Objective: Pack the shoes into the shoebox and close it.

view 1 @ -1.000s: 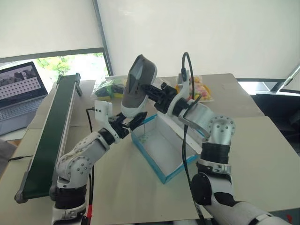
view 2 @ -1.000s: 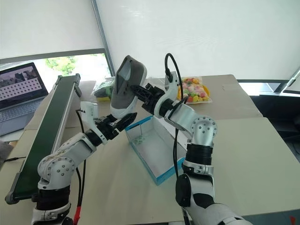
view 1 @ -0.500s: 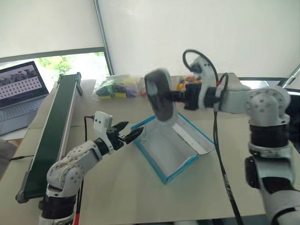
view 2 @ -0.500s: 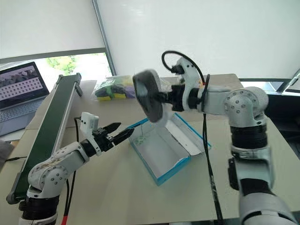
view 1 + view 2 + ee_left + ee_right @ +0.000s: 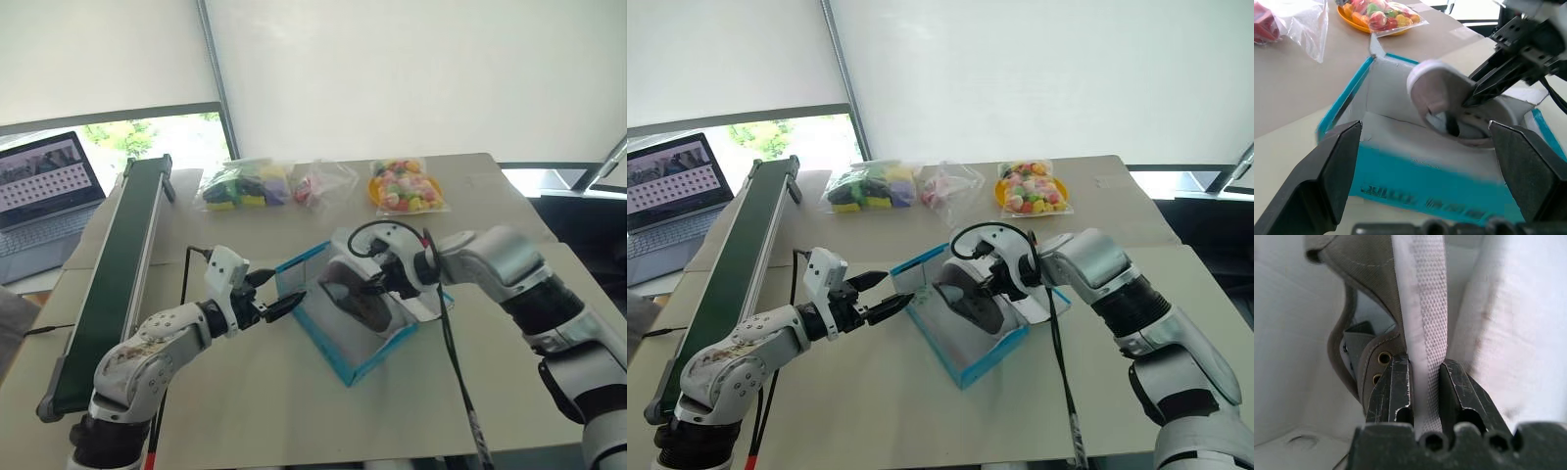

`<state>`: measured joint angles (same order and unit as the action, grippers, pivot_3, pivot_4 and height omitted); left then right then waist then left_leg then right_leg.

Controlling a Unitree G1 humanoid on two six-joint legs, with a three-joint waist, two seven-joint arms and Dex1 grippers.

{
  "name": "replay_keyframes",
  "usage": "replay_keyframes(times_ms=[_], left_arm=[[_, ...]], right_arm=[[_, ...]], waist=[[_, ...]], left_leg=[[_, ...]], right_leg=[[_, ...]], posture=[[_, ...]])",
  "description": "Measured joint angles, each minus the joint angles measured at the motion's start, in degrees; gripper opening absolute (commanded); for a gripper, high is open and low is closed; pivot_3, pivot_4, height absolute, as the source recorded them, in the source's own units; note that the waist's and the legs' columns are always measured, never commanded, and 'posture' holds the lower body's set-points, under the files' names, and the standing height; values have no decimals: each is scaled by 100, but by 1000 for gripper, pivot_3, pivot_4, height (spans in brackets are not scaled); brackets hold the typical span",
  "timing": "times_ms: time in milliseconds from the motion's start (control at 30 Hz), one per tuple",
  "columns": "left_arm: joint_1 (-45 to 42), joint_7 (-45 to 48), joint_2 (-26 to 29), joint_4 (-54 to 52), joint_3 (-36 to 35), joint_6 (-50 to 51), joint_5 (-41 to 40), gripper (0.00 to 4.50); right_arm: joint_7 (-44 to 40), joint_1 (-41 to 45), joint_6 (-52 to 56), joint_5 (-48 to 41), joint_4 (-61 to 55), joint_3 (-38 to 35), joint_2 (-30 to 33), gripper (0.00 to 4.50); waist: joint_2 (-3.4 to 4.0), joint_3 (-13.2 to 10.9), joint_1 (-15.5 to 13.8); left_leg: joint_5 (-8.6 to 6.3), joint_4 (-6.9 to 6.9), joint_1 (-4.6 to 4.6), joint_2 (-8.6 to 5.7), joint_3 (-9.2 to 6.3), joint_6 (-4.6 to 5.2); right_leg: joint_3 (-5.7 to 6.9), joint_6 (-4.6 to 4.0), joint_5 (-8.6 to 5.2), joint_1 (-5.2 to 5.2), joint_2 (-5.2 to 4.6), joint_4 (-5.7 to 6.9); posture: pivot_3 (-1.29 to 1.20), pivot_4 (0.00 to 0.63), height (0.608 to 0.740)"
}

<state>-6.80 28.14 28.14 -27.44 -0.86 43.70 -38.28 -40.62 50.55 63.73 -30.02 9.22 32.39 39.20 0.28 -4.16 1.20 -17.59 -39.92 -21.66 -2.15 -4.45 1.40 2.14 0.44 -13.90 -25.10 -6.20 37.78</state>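
Note:
The turquoise shoebox (image 5: 333,354) stands open mid-table, its white inside showing and its flap lid (image 5: 428,305) lying out to the right. A grey-brown shoe (image 5: 351,297) with a white sole sits tilted on its side inside the box. My right gripper (image 5: 372,287) is shut on it; in the right wrist view the fingers (image 5: 1393,387) pinch the white sole edge of the shoe (image 5: 1369,289). My left gripper (image 5: 284,290) hovers open just off the box's left wall, holding nothing. From the left wrist, the shoe (image 5: 1442,90) shows over the box wall (image 5: 1415,178).
A long dark green conveyor (image 5: 108,284) runs along the left side, with a laptop (image 5: 49,181) beyond it. Clear bags of colourful items (image 5: 245,183) and an orange plate of sweets (image 5: 404,186) lie at the table's far edge.
My right gripper swung the shoe down from above the table into the box, rolling it onto its side. The left gripper sank a little and drew back, staying open.

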Motion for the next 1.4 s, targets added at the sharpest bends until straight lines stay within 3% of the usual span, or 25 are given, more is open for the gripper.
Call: replay_keyframes(times_ms=[133, 400, 700, 867, 967, 1067, 1167, 1200, 1400], left_arm=[[55, -7, -33, -84, 15, -3, 34, 4443], [129, -44, -47, -131, -16, -5, 49, 4500], [135, -184, -176, -130, -163, -137, 113, 4500], [25, -876, -540, 375, -735, -589, 530, 4500], [-63, -1505, -746, 812, -1290, -900, 849, 4500], [-41, -1945, -693, 1336, -2008, -1139, 1057, 4500], [105, -2060, -525, 1702, -2501, -1245, 1132, 4500], [156, -2037, -444, 1799, -2606, -1279, 1148, 4500], [313, -1835, -107, 2297, -3150, -1421, 1147, 4500]], right_arm=[[-163, 185, -211, 454, 642, -53, -369, 500], [-176, 203, -254, 860, 861, -390, -835, 3316], [111, 475, 170, 866, -9, -1127, -1099, 3316], [459, 640, 106, 889, -742, -1689, -1310, 3316], [520, 312, -107, 634, -1483, -2148, -1678, 3316], [356, -655, -578, 215, -2762, -2276, -2046, 3316], [324, -1287, -902, 218, -3116, -2052, -2064, 3937], [353, -1449, -1073, 312, -3083, -1971, -2079, 4350], [375, -1858, -1979, 872, -2409, -1513, -2248, 4434]], waist=[[-4, 3, -22], [-4, 2, -40], [-3, 3, -29], [-3, 4, -46], [-8, 7, -39], [-17, 20, -30], [-17, 20, -35], [-19, 21, -37], [-30, 25, -26]], left_leg=[[8, -1, -9, 3, -1, -14], [8, -1, -16, 0, -4, -15], [11, -1, -23, 0, -6, -19], [11, 0, -19, -3, -10, -20], [12, -1, -18, -1, -11, -21], [11, 1, -10, 5, -19, -22], [11, 0, -10, -20, -19, -22], [10, 0, -13, -35, -19, -23], [21, 1, -18, -76, -25, -40]], right_leg=[[0, 0, 0, -3, -5, 4], [7, 0, 0, -6, -9, 16], [9, 0, 0, -15, -8, 22], [12, 0, 0, -14, -9, 28], [9, 0, 0, -16, -6, 30], [6, 0, 0, -23, 4, 53], [4, 0, 0, -46, -13, 92], [3, 0, 0, -53, -24, 93], [-1, 8, 2, -71, -38, 96]], posture=[[0, 150, 640], [0, 150, 640], [0, 150, 640], [0, 150, 640], [0, 150, 640], [0, 150, 640], [0, 150, 640], [0, 150, 640], [0, 150, 640]])
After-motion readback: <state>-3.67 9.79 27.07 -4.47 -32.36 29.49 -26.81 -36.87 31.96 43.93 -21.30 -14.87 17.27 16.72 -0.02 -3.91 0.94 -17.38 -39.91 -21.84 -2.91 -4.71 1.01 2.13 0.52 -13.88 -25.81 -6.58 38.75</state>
